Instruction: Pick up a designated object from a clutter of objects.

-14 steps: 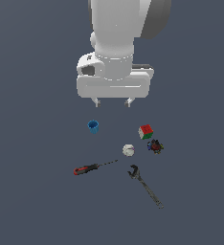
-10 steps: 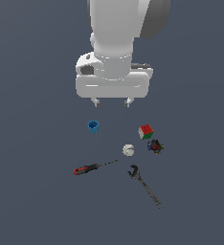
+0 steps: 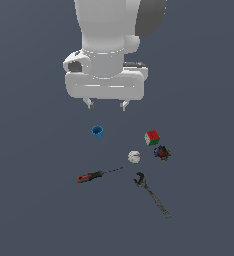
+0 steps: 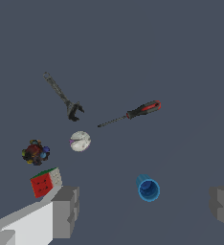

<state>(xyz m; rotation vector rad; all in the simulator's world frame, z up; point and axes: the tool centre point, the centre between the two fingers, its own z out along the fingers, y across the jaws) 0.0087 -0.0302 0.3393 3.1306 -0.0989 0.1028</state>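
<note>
Dark multicoloured lump (image 3: 162, 153) on the counter (image 3: 34, 210) — just beside the red-green-white cube (image 3: 152, 137), near the white ball (image 3: 134, 157).
Gripper (image 3: 106, 104) high above, jaws wide and empty; blue cup (image 4: 148, 188) seen hollow only from the wrist view — exterior view alone showing the arm's bulk clear of screwdriver (image 3: 95, 175) and wrench (image 3: 152, 194).
</note>
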